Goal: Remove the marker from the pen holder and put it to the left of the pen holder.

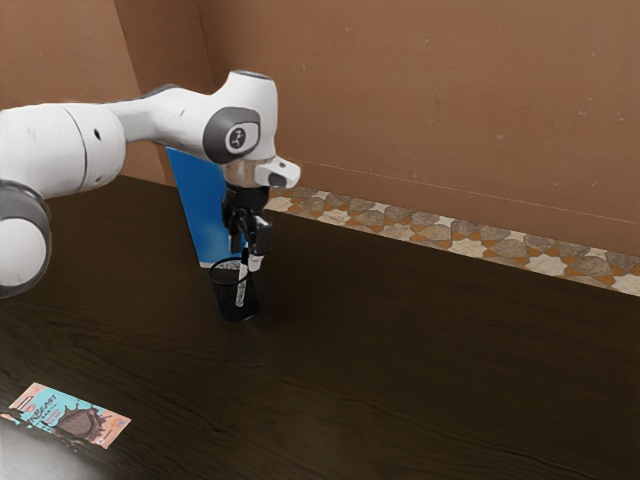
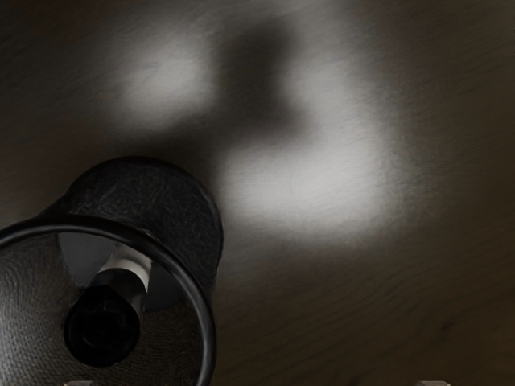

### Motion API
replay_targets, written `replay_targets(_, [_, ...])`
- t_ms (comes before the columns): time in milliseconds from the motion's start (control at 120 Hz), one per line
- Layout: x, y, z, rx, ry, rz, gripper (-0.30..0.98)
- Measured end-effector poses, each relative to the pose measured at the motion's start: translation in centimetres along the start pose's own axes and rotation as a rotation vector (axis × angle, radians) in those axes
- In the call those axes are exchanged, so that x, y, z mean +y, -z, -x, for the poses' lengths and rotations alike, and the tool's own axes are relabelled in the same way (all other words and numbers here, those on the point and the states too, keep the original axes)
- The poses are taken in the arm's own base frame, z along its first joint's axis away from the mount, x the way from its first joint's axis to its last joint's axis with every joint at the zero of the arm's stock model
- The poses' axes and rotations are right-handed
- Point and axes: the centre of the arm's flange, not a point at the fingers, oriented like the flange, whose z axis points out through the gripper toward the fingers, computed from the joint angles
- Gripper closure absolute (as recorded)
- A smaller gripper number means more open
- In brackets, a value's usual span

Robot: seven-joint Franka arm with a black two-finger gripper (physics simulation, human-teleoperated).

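Marker [image 1: 241, 291] stands cap-up inside the black mesh pen holder [image 1: 222, 293]; the gripper [image 1: 248, 255] has its 2 fingers apart. Best centre over the marker, pinch, then lift straight clear of the pen holder.

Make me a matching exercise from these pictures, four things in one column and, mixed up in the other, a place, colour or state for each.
Column one:
1. Pen holder
2. Marker
3. Tall panel
4. Printed wrapper

Column two:
A. Mostly blue, standing upright
B. Lying flat on the table
C. Black, with a round open top
D. Upright at a slight tilt, inside item 1

Right pairs: 1-C, 2-D, 3-A, 4-B.
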Motion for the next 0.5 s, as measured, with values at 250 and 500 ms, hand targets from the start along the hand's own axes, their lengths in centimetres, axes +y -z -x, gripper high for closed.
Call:
replay_targets(250, [-1.6, -1.0, -0.7, 0.056, 0.093, -0.001, 0.34])
replay_targets(500, [-2.9, -1.4, -1.6, 0.115, 0.157, -0.029, 0.48])
